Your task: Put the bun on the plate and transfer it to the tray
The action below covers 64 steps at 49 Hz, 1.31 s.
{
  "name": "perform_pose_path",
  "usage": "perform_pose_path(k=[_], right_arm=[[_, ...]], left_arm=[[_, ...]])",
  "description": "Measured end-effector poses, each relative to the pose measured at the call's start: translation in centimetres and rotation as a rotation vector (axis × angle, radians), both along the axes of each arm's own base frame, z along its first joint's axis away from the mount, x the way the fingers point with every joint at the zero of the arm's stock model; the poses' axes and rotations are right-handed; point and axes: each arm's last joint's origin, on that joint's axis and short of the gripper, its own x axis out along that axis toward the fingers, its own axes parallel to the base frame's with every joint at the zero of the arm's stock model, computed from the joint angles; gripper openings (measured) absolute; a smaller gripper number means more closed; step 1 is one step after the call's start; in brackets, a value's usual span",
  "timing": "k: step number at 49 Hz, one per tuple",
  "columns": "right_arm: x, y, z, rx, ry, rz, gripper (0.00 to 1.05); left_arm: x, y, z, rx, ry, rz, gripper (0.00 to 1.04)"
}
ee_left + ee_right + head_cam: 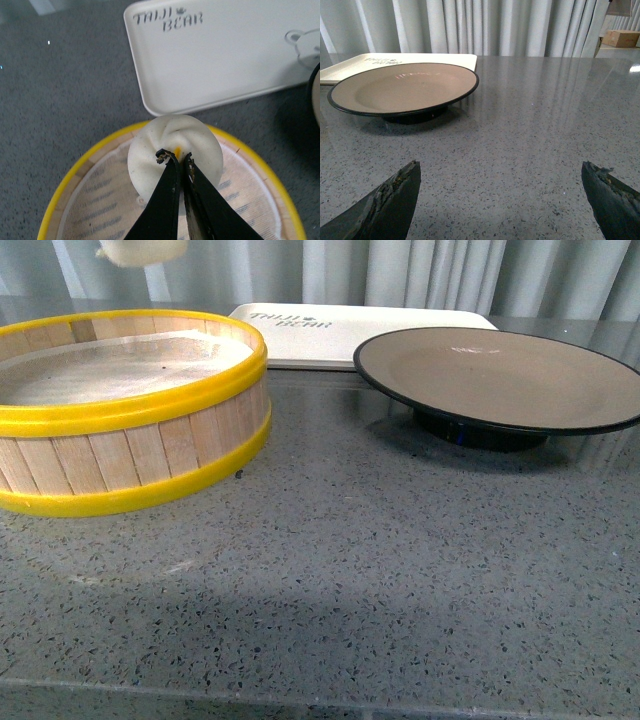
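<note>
An off-white pleated bun (175,150) hangs above the steamer basket, and my left gripper (175,159) is shut on its twisted top. In the front view the bun (142,250) shows only at the top edge, high over the basket's far side. The brown-grey plate (500,375) with its black rim stands empty on the right of the table. Behind it and the basket lies the cream-white tray (320,330), also empty. My right gripper (500,172) stands open low over bare table, with the plate (402,87) a little way ahead of it.
A wooden steamer basket (125,415) with yellow rims and a white liner fills the left of the table. The tray (220,55) with printed lettering lies just past the basket's rim (95,150). Grey speckled tabletop (380,570) spreads in front. Curtains close off the back.
</note>
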Motion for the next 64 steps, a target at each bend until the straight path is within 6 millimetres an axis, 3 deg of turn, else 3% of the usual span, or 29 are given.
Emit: perform_pose_path(k=[6,12,15,22,33,41,64], right_arm=[[0.0,0.0,0.0,0.000,0.000,0.000,0.96],[0.0,0.0,0.0,0.000,0.000,0.000,0.96],[0.0,0.0,0.0,0.000,0.000,0.000,0.96],[0.0,0.0,0.0,0.000,0.000,0.000,0.96],[0.0,0.0,0.0,0.000,0.000,0.000,0.96],[0.0,0.0,0.0,0.000,0.000,0.000,0.96],[0.0,0.0,0.0,0.000,0.000,0.000,0.96]], left_arm=[[-0.2,-2.0,2.6,-0.015,-0.055,-0.052,0.04],[-0.4,-5.4,4.2,-0.030,-0.093,-0.132,0.04],[-0.5,-8.1,4.5,-0.032,-0.101,-0.191,0.04],[-0.4,-14.4,3.1,-0.015,-0.080,-0.310,0.04],[-0.1,-20.0,0.1,0.053,-0.039,-0.390,0.04],[0.2,-21.5,-1.7,0.088,-0.007,-0.411,0.04],[1.0,-22.6,-4.2,0.169,-0.005,-0.392,0.04]])
